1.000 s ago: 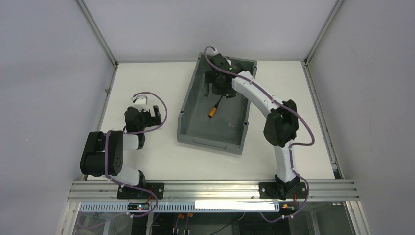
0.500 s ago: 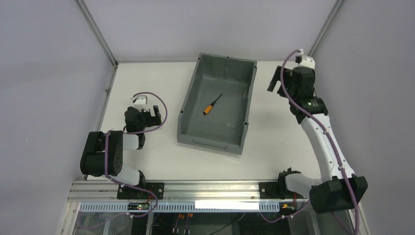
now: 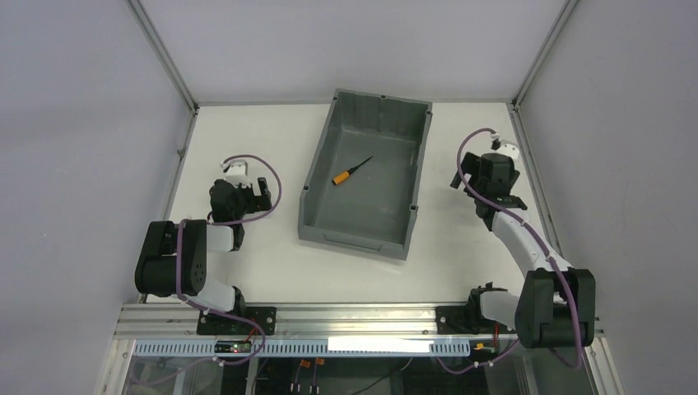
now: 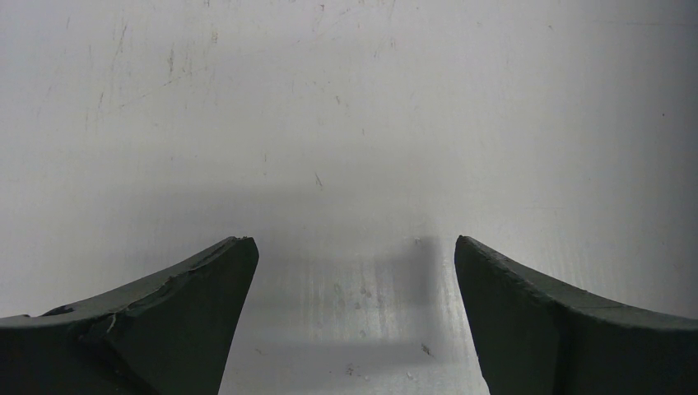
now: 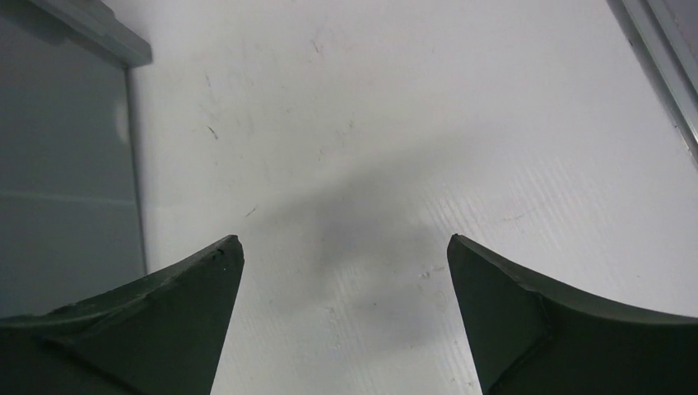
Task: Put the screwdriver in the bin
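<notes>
The screwdriver [image 3: 349, 171], orange handle and thin black shaft, lies loose on the floor of the dark grey bin [image 3: 317, 160] at the table's middle back. My right gripper [image 3: 469, 171] is open and empty over bare table to the right of the bin; its wrist view [image 5: 346, 247] shows the bin's outer wall [image 5: 58, 173] at the left. My left gripper [image 3: 262, 188] is open and empty, low over the table left of the bin; its wrist view [image 4: 354, 247] shows only bare white table.
An aluminium frame post [image 3: 165, 58] and a grey wall run along the left, another post [image 3: 539, 58] at the right. A metal rail [image 5: 658, 58] borders the table on the right of the right gripper.
My right gripper let go of the screwdriver in the bin, left the bin, and pulled back and down at its right. The screwdriver shifted slightly inside the bin. The left arm has not moved.
</notes>
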Robot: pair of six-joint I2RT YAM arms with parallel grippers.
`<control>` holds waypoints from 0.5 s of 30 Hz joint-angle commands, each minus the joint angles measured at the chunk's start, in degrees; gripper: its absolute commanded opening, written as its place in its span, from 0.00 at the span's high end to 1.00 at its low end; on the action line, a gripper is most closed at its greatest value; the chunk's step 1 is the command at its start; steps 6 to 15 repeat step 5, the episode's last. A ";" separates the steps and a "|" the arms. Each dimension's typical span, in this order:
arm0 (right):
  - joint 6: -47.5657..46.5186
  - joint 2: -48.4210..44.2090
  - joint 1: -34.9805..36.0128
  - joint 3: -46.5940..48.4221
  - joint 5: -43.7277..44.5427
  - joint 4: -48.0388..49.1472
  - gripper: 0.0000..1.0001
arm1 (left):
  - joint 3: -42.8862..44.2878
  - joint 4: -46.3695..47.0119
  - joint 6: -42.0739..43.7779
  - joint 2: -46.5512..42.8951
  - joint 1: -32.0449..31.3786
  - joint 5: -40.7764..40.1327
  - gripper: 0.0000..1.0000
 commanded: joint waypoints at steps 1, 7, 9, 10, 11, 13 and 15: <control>1.21 -1.28 -0.25 -5.63 2.88 13.99 0.01 | 1.04 1.83 0.75 -0.07 -0.53 0.41 0.01; 0.89 -1.42 -0.21 -6.27 2.06 13.82 0.01 | 1.04 1.84 0.75 -0.09 -0.55 0.41 0.01; 0.89 -1.42 -0.21 -6.27 2.06 13.82 0.01 | 1.04 1.84 0.75 -0.09 -0.55 0.41 0.01; 0.89 -1.42 -0.21 -6.27 2.06 13.82 0.01 | 1.04 1.84 0.75 -0.09 -0.55 0.41 0.01; 0.89 -1.42 -0.21 -6.27 2.06 13.82 0.01 | 1.04 1.84 0.75 -0.09 -0.55 0.41 0.01; 0.89 -1.42 -0.21 -6.27 2.06 13.82 0.01 | 1.04 1.84 0.75 -0.09 -0.55 0.41 0.01; 0.89 -1.42 -0.21 -6.27 2.06 13.82 0.01 | 1.04 1.84 0.75 -0.09 -0.55 0.41 0.01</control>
